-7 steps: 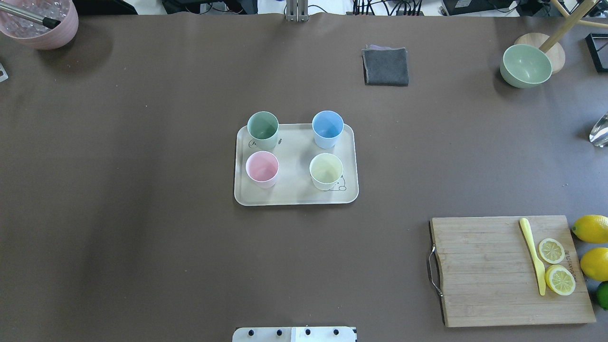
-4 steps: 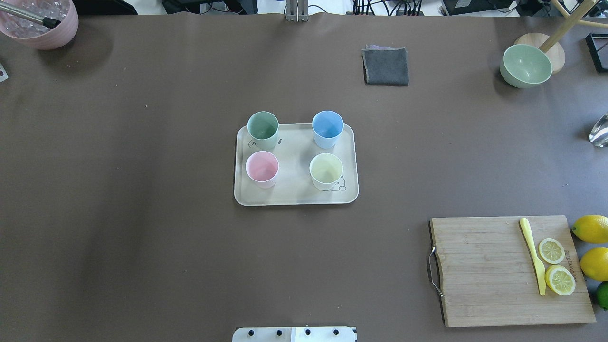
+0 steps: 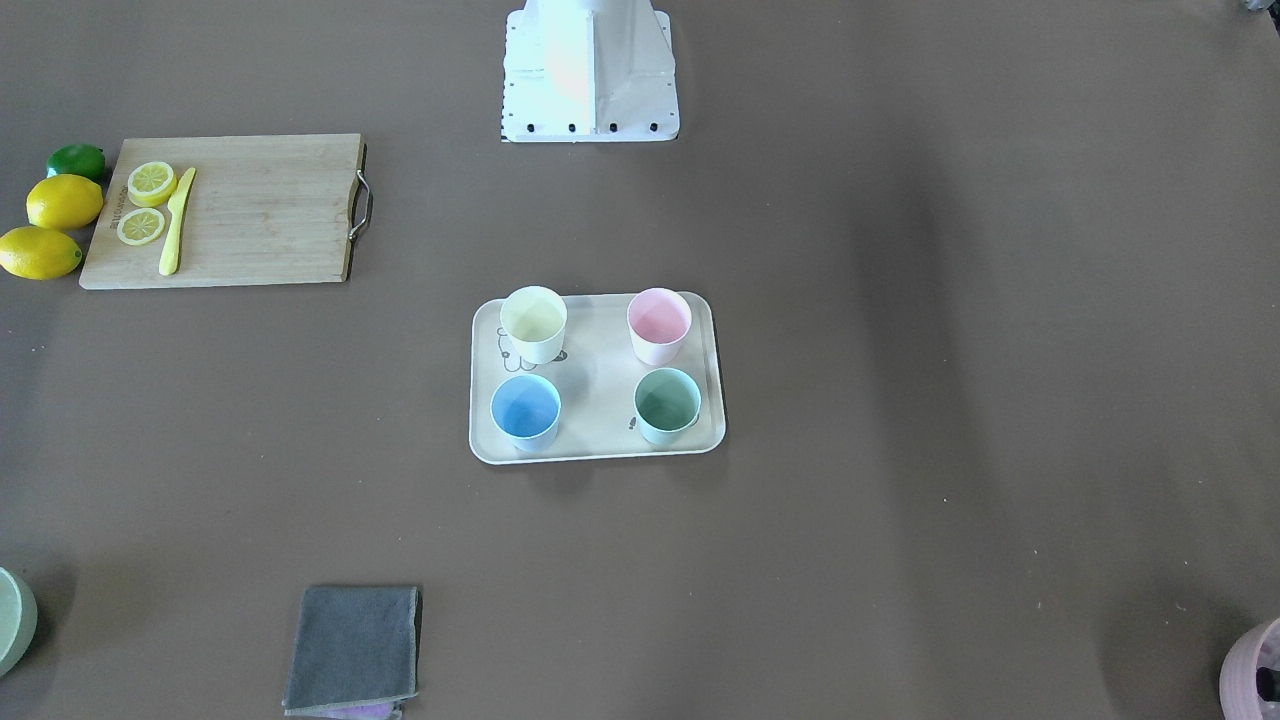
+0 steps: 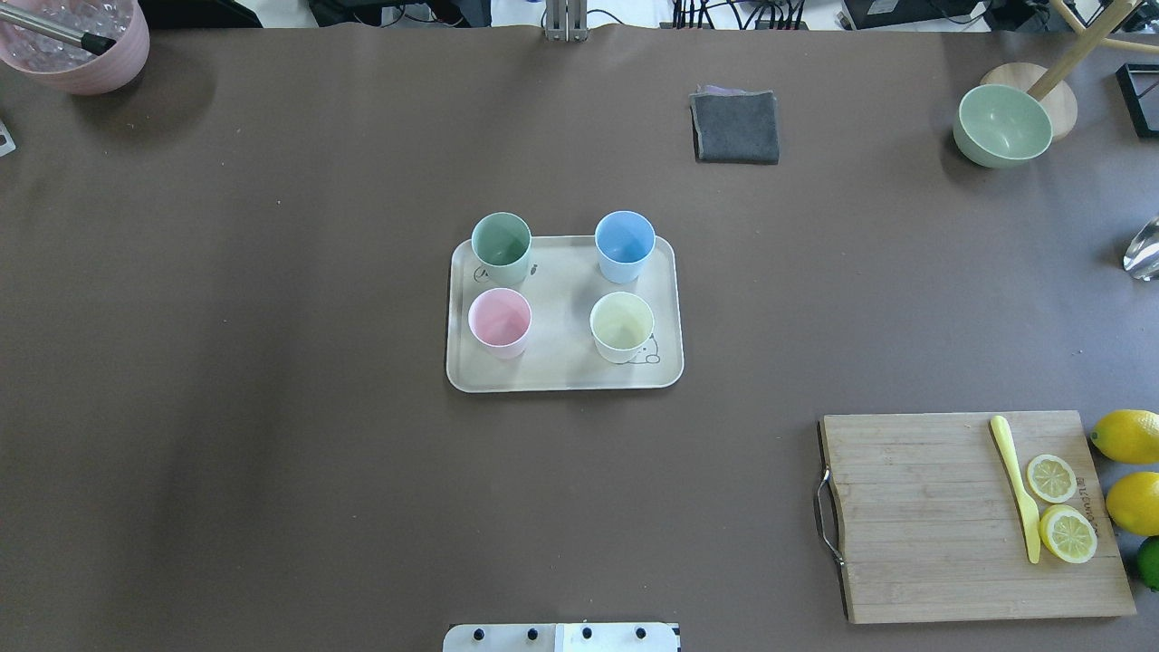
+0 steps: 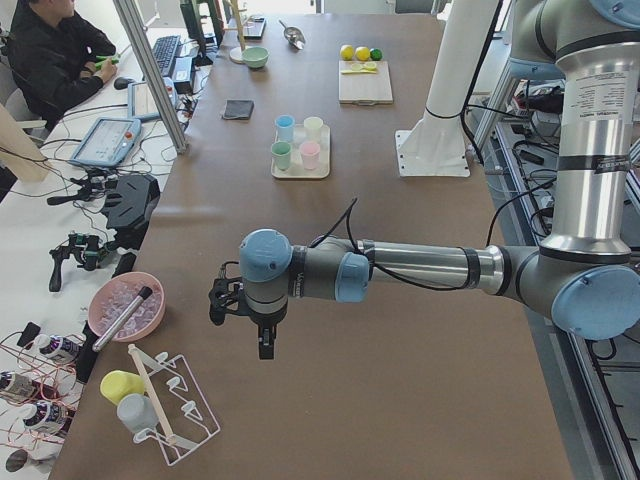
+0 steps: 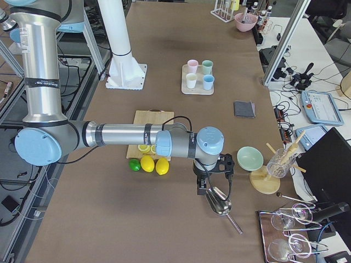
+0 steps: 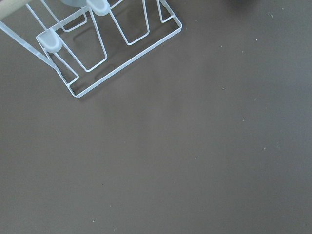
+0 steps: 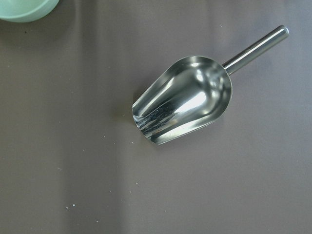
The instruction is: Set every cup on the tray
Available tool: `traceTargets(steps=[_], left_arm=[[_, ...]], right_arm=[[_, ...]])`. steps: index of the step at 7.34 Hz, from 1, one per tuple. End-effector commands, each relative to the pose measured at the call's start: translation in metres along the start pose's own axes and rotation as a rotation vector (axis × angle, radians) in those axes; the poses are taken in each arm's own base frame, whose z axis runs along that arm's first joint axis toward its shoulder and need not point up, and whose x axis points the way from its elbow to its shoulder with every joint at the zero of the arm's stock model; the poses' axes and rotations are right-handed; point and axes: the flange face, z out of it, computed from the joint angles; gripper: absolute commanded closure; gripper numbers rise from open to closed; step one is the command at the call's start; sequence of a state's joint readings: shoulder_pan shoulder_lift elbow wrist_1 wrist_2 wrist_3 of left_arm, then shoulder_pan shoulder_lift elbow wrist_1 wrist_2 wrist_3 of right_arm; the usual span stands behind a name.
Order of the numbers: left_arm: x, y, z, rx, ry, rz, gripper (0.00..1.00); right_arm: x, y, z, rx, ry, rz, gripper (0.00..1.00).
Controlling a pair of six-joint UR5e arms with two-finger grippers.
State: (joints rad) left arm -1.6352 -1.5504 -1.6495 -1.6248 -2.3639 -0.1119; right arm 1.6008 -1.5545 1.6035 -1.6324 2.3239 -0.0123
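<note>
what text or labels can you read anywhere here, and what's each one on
No text is legible enough to quote.
On the tray: tiny marks beside its cartoon drawing, too small to read.
On the cutting board: a burnt-in mark along the edge by the lemon slices, blurred.
On the left arm and right arm: white printed stickers, too small to read.

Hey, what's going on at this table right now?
Nothing is being handled at this moment. The mint green cup, light blue cup, pink cup and pale yellow cup all stand upright on the tray mid-table, so the job looks done. The left gripper hangs over one end of the table. The right gripper hangs above a metal scoop at the other end. Whether they are open cannot be told.
</note>
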Motion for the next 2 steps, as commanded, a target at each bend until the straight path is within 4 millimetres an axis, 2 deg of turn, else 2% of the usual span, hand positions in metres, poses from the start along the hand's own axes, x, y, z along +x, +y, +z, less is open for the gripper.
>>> traceTargets(steps=[1, 2], left_arm=[[0.0006, -0.0003, -0.0006, 0.002, 0.0, 0.002, 0.02], [0.0001, 0.0004, -0.0001, 0.001, 0.0, 0.001, 0.02]], right_arm=[[0.0004, -0.0001, -0.0012, 0.002, 0.0, 0.001, 0.0], [0.0002, 0.0004, -0.0003, 0.001, 0.0, 0.0, 0.0]])
